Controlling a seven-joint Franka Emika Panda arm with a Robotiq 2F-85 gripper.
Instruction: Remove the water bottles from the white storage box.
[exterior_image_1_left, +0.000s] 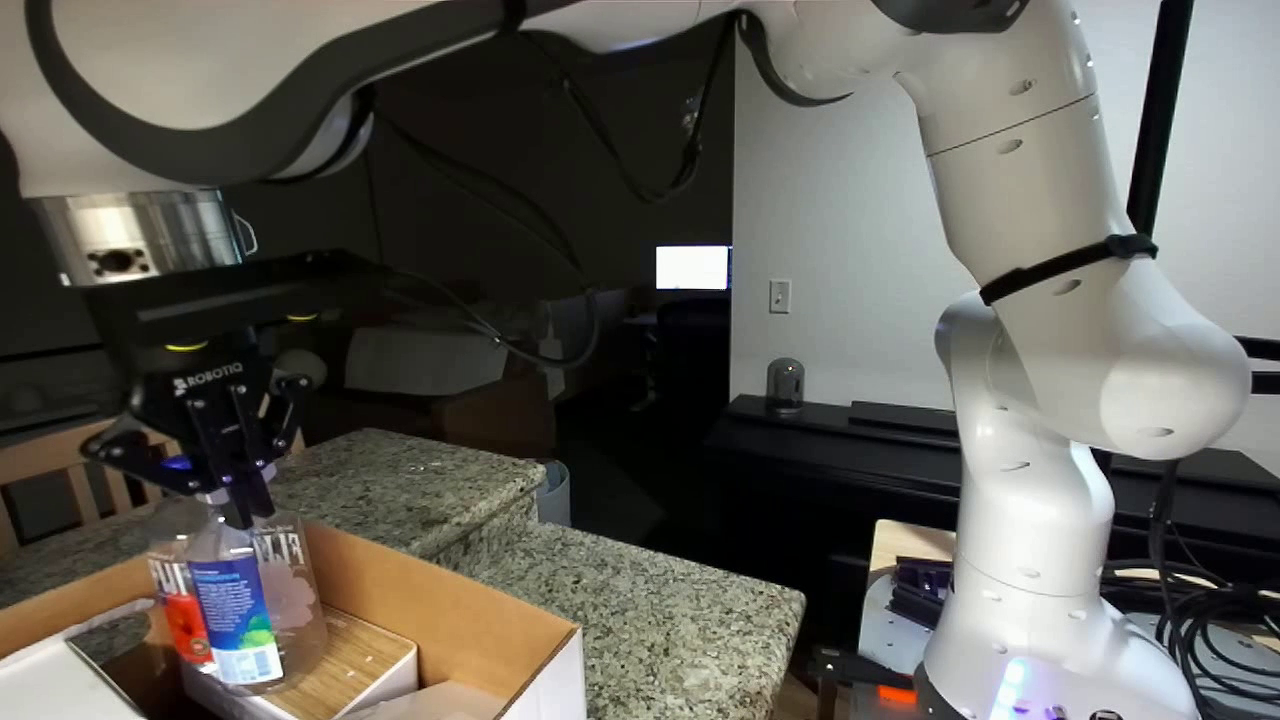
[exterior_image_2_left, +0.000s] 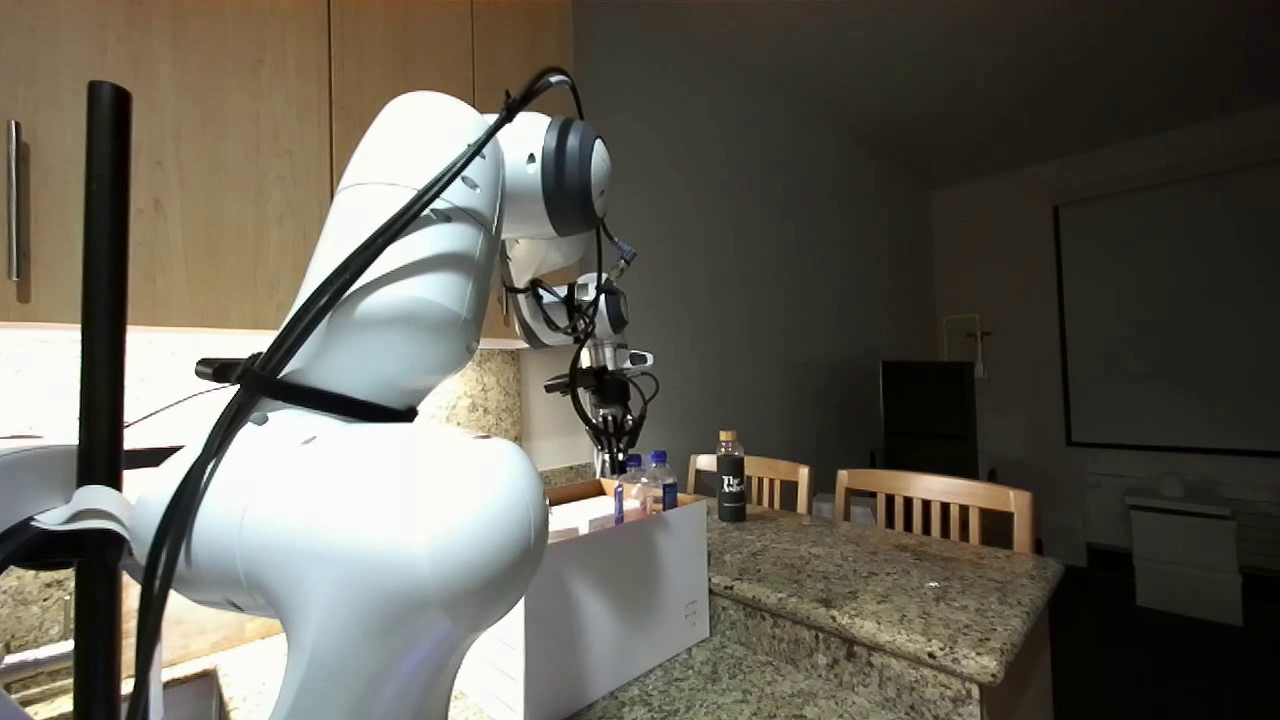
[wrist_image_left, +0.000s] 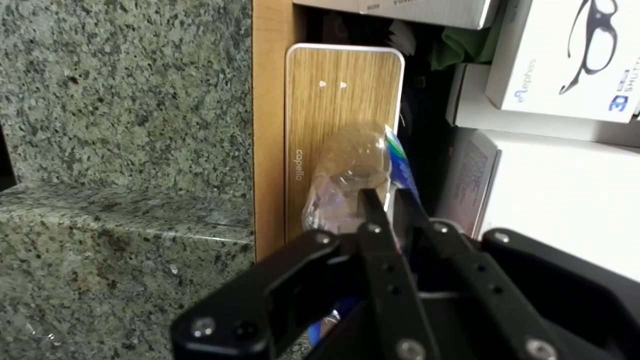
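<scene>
In an exterior view the ROBOTIQ gripper (exterior_image_1_left: 250, 508) sits narrow, seemingly pinching a FOUNDATION-labelled water bottle (exterior_image_1_left: 230, 612) by its neck inside the white box (exterior_image_1_left: 556, 684), but now opening. In an exterior view, blue-capped bottles (exterior_image_2_left: 660, 488) show near a box corner. In the wrist view, a wood-grained case (wrist_image_left: 345, 95) along the box's edge reads "capello".
</scene>
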